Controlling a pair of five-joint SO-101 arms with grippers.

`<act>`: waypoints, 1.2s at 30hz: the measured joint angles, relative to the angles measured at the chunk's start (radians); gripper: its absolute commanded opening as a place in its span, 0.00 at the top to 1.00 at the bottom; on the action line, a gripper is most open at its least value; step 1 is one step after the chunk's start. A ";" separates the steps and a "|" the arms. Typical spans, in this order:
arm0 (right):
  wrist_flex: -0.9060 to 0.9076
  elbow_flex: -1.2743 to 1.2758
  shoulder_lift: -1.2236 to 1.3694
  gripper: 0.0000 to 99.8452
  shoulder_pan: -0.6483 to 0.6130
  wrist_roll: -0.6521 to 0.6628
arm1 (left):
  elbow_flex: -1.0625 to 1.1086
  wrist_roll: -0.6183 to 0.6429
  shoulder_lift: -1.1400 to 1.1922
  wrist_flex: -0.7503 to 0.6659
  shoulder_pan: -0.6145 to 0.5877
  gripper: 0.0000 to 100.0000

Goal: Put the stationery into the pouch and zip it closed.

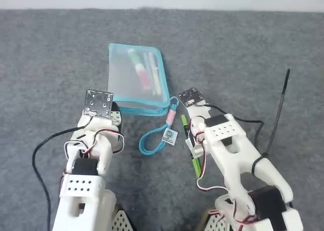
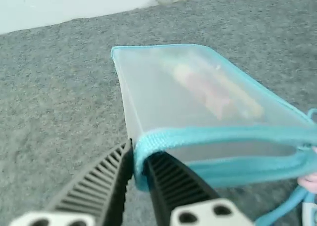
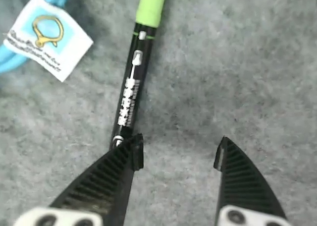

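Left gripper [image 2: 138, 162]: clamped on near corner of pouch [image 1: 119, 76];
Right gripper [image 3: 178, 154]: spread wide, one finger at pen's end;
Pen [image 3: 130, 94]: flat on carpet [image 3: 237, 62], outside pouch, beside tag [image 3: 47, 35]

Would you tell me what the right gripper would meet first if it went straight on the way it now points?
Most likely the grey carpet: the open right gripper has bare carpet between its fingertips. One finger ends beside the pen, so it might touch that first; depth is unclear.
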 measured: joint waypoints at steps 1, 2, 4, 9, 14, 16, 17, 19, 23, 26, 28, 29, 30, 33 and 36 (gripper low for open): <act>-0.003 0.005 0.000 0.79 -0.006 0.000 | 0.000 0.000 0.000 0.000 0.000 0.99; -0.003 0.005 0.000 0.80 -0.014 0.000 | 0.000 0.000 0.000 0.000 0.000 0.99; -0.003 0.006 -0.009 0.81 -0.014 0.000 | 0.000 0.000 0.000 0.000 0.000 0.99; 0.009 0.006 -0.101 0.81 -0.014 0.000 | 0.000 0.000 0.000 0.000 0.008 0.99; 0.046 0.048 -0.298 0.81 -0.014 0.000 | 0.000 0.000 0.000 0.000 0.008 0.99; 0.041 0.097 -0.367 0.81 -0.032 0.000 | 0.000 0.000 0.000 0.000 0.008 0.99; 0.031 0.127 -0.391 0.81 -0.052 0.000 | 0.000 0.000 0.000 0.000 0.008 0.99; -0.009 0.183 -0.414 0.82 -0.091 0.000 | 0.000 0.000 0.000 0.000 0.008 0.99; -0.060 0.230 -0.419 0.82 -0.157 0.002 | 0.000 0.000 0.000 0.000 0.008 0.99; -0.066 0.236 -0.419 0.82 -0.158 0.002 | 0.002 0.000 0.000 0.000 0.008 0.99; -0.068 0.238 -0.419 0.82 -0.160 0.002 | 0.003 0.000 0.000 0.000 0.008 0.99; -0.074 0.245 -0.419 0.82 -0.161 0.002 | 0.003 0.000 0.000 0.000 0.008 0.99; -0.075 0.253 -0.419 0.82 -0.161 0.002 | 0.003 0.000 0.000 0.000 0.008 0.99; -0.075 0.267 -0.419 0.82 -0.160 0.043 | 0.003 0.000 0.000 0.000 0.008 0.99; -0.077 0.275 -0.419 0.82 -0.160 0.072 | 0.003 0.000 0.000 0.000 0.008 0.99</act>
